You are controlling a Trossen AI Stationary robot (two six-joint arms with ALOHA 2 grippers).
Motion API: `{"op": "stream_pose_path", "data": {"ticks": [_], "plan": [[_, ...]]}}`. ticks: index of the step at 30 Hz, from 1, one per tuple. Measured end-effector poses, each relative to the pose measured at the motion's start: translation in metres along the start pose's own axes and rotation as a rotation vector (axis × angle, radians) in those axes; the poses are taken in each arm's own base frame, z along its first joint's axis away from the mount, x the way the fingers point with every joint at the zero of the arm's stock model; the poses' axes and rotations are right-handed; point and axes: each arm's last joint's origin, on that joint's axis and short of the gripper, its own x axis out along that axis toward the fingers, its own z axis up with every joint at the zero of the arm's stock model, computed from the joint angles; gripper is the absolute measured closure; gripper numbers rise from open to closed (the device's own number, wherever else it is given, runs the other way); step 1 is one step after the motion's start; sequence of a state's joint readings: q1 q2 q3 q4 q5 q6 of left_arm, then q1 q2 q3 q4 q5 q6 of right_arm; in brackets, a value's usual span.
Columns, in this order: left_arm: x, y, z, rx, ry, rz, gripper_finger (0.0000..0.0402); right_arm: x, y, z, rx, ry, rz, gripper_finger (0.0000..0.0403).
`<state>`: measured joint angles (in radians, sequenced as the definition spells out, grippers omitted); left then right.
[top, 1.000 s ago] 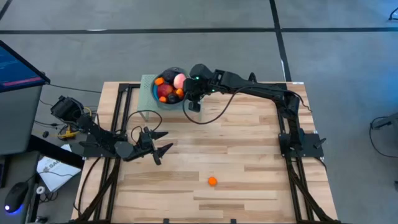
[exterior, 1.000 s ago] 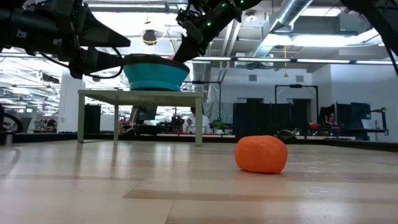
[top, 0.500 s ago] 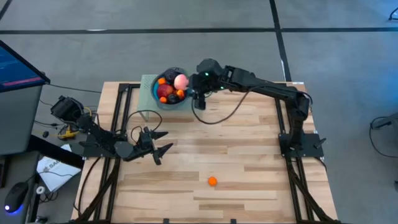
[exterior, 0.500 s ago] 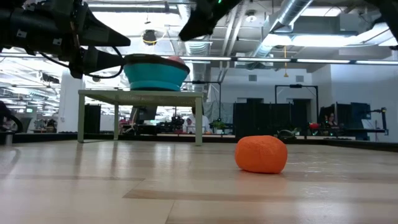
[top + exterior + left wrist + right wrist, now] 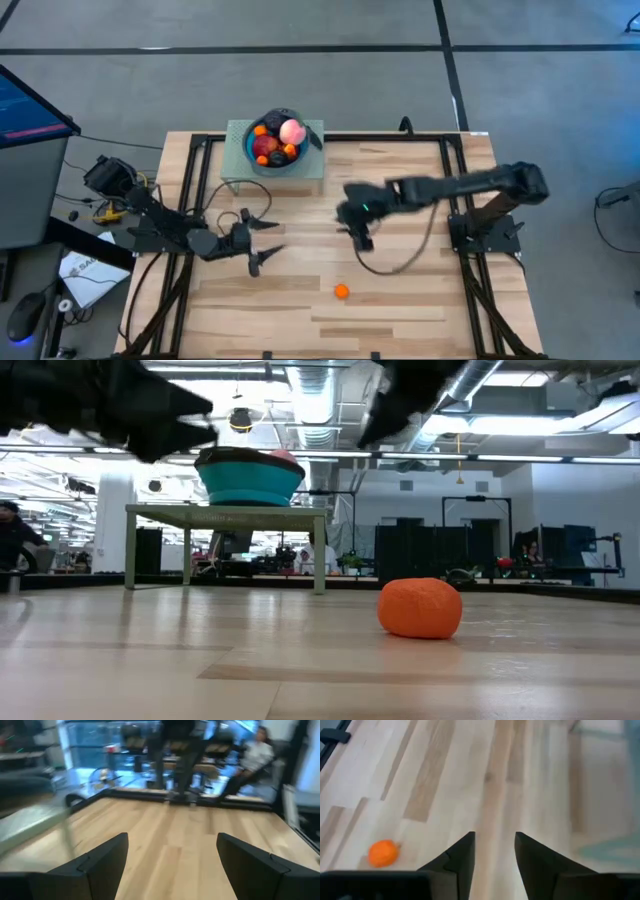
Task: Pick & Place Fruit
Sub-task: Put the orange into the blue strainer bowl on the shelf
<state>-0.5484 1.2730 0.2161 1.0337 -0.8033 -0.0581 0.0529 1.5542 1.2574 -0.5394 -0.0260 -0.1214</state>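
One small orange fruit [image 5: 341, 291] lies alone on the wooden table near its near edge, and shows large in the low view [image 5: 420, 608] and in the right wrist view [image 5: 383, 853]. The other fruits, a pink peach [image 5: 291, 130], a red apple [image 5: 265, 146] and small oranges, sit in the blue bowl [image 5: 254, 150] on a pale green stand [image 5: 305, 163] at the far side. My right gripper [image 5: 360, 240] hovers open over the table's middle, far of the lone orange. My left gripper [image 5: 270, 245] is open over the left half.
Black frame rails run along the table's left [image 5: 185, 200] and right [image 5: 462, 200] sides. A cable [image 5: 400, 255] droops from the right arm onto the table. The boards between the two grippers and around the lone orange are bare wood.
My right gripper has left the bowl's right side and swung toward the near edge, to above the table's middle, closer to the lone orange. My left gripper has shifted a little toward the near edge. The fruits have stayed in place.
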Motion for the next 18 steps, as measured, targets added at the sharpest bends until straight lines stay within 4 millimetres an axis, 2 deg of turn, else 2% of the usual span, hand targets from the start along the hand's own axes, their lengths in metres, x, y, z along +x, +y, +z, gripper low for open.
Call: {"op": "stream_pose_path", "data": {"ticks": [3,8,13,18], "plan": [[0.015,-0.016,0.003,0.084,0.011,-0.084,0.0101,0.006,0.025,-0.035,0.105,-0.045,-0.033,0.0288],[0.056,-0.039,-0.006,0.081,0.067,-0.252,0.0101,0.015,0.054,-0.088,0.292,-0.166,-0.095,0.0304],[0.095,-0.058,-0.024,0.076,0.134,-0.433,0.0101,0.027,0.071,-0.136,0.446,-0.266,-0.198,0.0307],[0.128,-0.079,-0.038,0.104,0.147,-0.542,0.0101,0.043,0.081,-0.165,0.531,-0.331,-0.217,0.0307]]}}
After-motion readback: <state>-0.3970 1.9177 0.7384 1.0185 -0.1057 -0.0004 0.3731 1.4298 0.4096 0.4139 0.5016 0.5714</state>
